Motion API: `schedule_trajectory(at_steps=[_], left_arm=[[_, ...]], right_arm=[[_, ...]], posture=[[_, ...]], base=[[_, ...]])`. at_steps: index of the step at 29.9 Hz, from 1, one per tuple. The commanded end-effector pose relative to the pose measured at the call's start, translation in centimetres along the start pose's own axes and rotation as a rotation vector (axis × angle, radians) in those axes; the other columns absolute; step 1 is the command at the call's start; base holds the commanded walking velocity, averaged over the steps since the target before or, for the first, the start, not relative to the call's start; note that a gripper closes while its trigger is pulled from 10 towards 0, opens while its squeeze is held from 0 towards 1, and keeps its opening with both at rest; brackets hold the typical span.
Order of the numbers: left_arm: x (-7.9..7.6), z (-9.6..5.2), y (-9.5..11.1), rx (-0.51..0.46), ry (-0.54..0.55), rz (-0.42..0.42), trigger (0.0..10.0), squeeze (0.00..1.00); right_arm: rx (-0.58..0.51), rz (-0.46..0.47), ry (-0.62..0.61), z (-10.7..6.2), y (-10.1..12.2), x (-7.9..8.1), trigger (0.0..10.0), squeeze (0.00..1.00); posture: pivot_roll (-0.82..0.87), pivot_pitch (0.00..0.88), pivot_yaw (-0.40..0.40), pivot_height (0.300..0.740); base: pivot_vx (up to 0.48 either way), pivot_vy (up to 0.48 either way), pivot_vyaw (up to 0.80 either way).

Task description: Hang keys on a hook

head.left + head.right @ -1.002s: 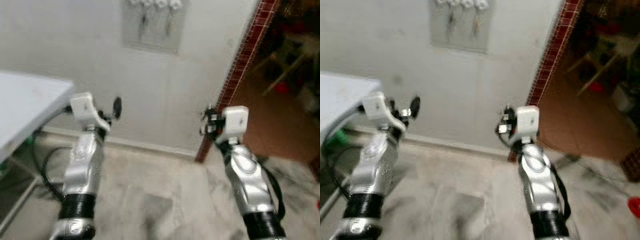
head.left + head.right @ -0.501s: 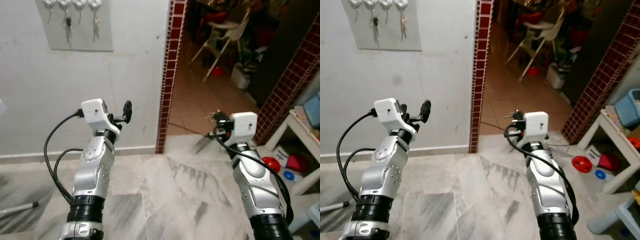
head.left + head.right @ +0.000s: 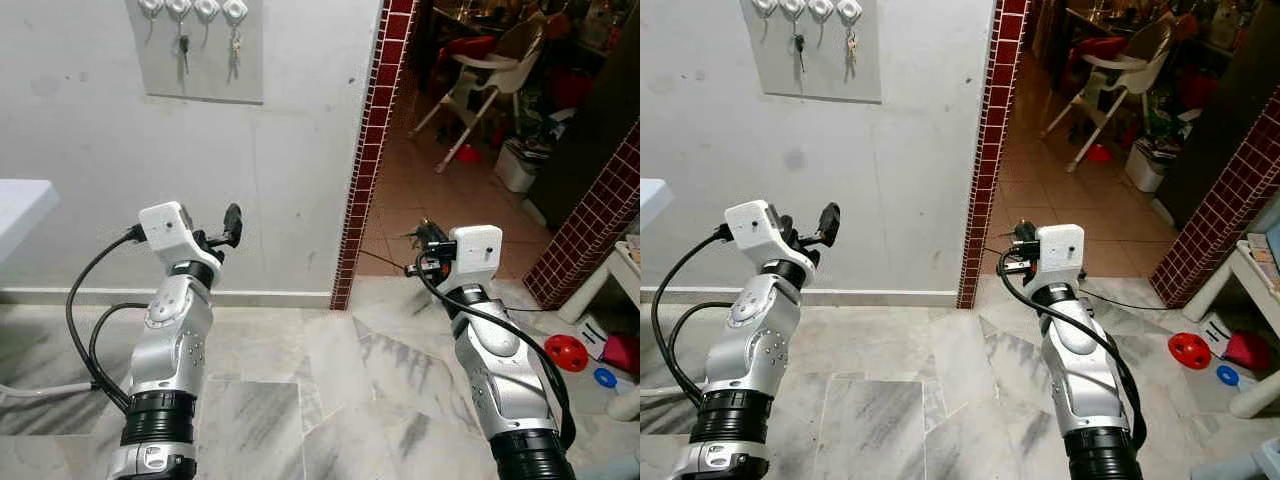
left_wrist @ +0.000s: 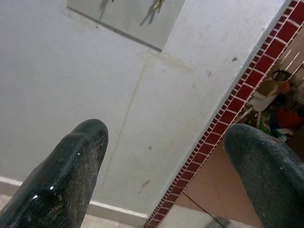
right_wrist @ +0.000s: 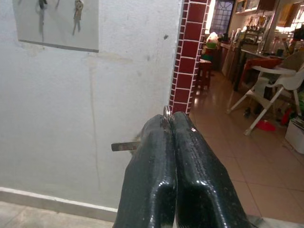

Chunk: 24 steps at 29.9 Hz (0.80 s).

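A grey hook board (image 3: 205,75) hangs high on the white wall, with several white hooks (image 3: 206,9) along its top. Two of those hooks carry hanging keys (image 3: 183,50). My right gripper (image 3: 421,250) is held out at chest height, well below and right of the board, near the brick pillar. In the right wrist view it (image 5: 170,121) is shut on a key ring (image 5: 166,111), and a key blade (image 5: 124,146) sticks out sideways. My left gripper (image 3: 229,228) is raised below the board, and its fingers (image 4: 76,161) stand wide open with nothing between them.
A red-tiled brick pillar (image 3: 370,150) ends the wall on the right, with a doorway beyond it. A white high chair (image 3: 490,70) and clutter stand in that room. A white table corner (image 3: 20,205) juts in at the left. A red ball (image 3: 565,352) lies on the marble floor.
The whole picture has shifted as the head camera swung; the hook board now sits further right than half a second ago. Both arms keep the same posture.
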<state>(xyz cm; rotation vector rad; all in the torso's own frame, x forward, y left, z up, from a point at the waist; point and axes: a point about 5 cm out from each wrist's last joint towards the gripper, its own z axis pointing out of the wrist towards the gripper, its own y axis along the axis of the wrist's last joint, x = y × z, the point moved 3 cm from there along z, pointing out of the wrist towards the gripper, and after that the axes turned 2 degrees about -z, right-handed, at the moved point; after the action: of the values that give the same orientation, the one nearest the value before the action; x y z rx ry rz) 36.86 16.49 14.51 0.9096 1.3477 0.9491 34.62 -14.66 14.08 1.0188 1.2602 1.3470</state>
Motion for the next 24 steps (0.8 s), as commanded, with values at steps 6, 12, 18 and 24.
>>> schedule_trajectory(at_steps=[6,12,18,24], left_arm=[[-0.29,0.36,0.33,0.005,-0.006,-0.006,10.0,0.0],[-0.3,0.34,0.26,0.012,-0.006,-0.009,10.0,0.0],[-0.2,0.33,0.26,0.016,-0.002,-0.009,10.0,0.0],[-0.12,0.27,0.17,0.022,0.0,-0.007,10.0,0.0]], right_arm=[[-0.028,-0.013,-0.005,0.05,0.83,-0.25,10.0,0.0],[-0.027,-0.012,-0.006,-0.05,0.78,-0.18,10.0,0.0],[-0.024,-0.011,-0.004,-0.17,0.71,-0.07,10.0,0.0],[-0.021,-0.012,-0.004,-0.26,0.6,0.05,10.0,0.0]], posture=[[0.0,0.0,-0.064,0.74],[0.0,0.0,-0.062,0.74],[0.0,0.0,-0.06,0.74],[0.01,0.0,-0.059,0.74]], base=[[0.0,-0.061,0.0],[0.0,-0.061,0.0],[0.0,0.477,0.0],[0.0,0.48,0.0]])
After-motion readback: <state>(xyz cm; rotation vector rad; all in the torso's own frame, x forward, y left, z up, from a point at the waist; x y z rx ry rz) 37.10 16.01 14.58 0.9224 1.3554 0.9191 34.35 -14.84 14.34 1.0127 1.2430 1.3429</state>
